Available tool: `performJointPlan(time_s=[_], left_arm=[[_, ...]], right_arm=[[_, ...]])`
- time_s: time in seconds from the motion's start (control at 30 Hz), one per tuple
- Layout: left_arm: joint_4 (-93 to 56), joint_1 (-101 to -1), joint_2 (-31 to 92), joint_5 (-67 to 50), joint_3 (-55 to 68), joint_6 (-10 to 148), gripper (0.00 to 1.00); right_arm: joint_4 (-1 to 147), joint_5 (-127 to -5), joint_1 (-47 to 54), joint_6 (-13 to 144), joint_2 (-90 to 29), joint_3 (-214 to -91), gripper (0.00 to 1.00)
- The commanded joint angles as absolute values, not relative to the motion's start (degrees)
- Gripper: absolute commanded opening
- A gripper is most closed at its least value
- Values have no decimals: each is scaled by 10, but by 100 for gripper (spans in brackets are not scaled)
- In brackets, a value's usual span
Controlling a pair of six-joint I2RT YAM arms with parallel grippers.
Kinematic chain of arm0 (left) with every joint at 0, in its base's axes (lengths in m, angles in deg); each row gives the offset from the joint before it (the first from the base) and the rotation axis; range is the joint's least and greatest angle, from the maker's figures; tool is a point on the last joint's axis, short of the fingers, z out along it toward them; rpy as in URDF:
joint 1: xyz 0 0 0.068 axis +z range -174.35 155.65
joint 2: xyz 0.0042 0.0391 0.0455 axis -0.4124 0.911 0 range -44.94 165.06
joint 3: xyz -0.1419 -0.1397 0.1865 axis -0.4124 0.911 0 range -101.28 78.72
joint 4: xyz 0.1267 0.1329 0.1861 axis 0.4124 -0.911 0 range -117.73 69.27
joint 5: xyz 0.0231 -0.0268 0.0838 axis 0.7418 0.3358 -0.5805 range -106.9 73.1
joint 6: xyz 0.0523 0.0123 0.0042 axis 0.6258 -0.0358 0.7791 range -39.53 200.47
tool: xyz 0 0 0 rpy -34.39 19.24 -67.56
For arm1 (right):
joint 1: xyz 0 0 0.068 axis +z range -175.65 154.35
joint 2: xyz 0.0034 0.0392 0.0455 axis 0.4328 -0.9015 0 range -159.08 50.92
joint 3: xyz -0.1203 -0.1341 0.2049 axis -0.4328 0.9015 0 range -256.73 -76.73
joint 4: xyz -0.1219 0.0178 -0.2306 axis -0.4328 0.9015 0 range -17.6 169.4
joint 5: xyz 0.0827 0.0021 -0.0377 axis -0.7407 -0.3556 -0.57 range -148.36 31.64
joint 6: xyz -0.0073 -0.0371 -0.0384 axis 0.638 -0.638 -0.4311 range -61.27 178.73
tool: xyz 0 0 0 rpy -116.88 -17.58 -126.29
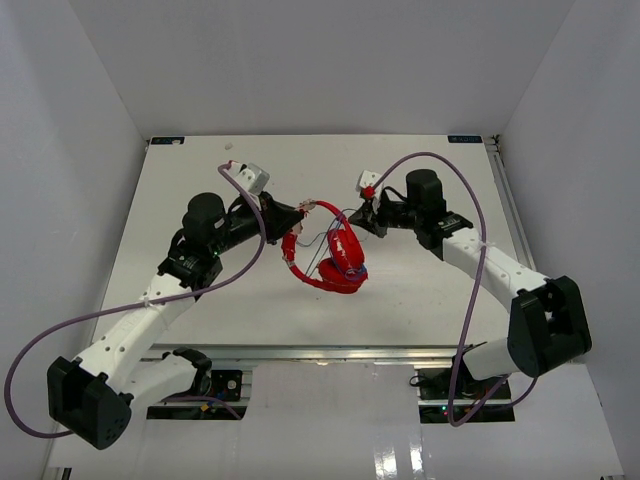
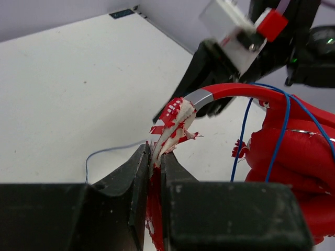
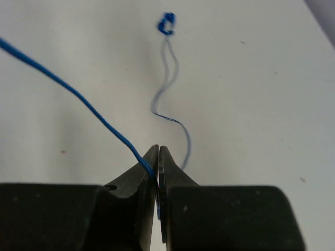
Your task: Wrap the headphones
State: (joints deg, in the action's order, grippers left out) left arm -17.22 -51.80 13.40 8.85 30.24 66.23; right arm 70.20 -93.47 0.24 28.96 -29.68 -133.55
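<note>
The red headphones (image 1: 335, 258) hang in mid-table, held off the surface, earcups folded together with blue cord wound round them. My left gripper (image 1: 300, 213) is shut on the frayed red-and-white middle of the headband (image 2: 175, 121). The red earcups (image 2: 293, 162) show at the right of the left wrist view, crossed by loops of the blue cord (image 2: 278, 141). My right gripper (image 1: 362, 215) is shut on the thin blue cord (image 3: 94, 111), which runs up to the left from its jaws. The cord's loose end with the blue plug (image 3: 167, 23) lies on the table beyond.
The white table (image 1: 200, 180) is walled by white panels on three sides. Thick purple robot cables (image 1: 470, 250) arc over both arms. The right gripper's black fingers and white camera block (image 2: 235, 31) sit just behind the headband.
</note>
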Motion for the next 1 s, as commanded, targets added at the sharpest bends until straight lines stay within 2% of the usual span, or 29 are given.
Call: performJointPlan(time_s=[0.0, 0.17, 0.33, 0.7, 0.87, 0.97], left_arm=[[-138, -518, 136, 116, 220, 603, 0], [-141, -524, 166, 126, 161, 568, 0], [-158, -530, 196, 123, 98, 546, 0], [-190, -537, 248, 80, -45, 515, 0], [-179, -539, 267, 71, -69, 490, 0], [-178, -539, 275, 47, -88, 481, 0]], right_arm=[[562, -1141, 6, 469, -296, -1296, 10], [362, -1198, 9, 631, -328, -1230, 11], [269, -1221, 20, 712, -383, -1240, 14], [-138, -1227, 39, 1008, -540, -1250, 18], [-155, -1220, 39, 1019, -542, -1266, 19], [-85, -1200, 47, 952, -515, -1256, 19]])
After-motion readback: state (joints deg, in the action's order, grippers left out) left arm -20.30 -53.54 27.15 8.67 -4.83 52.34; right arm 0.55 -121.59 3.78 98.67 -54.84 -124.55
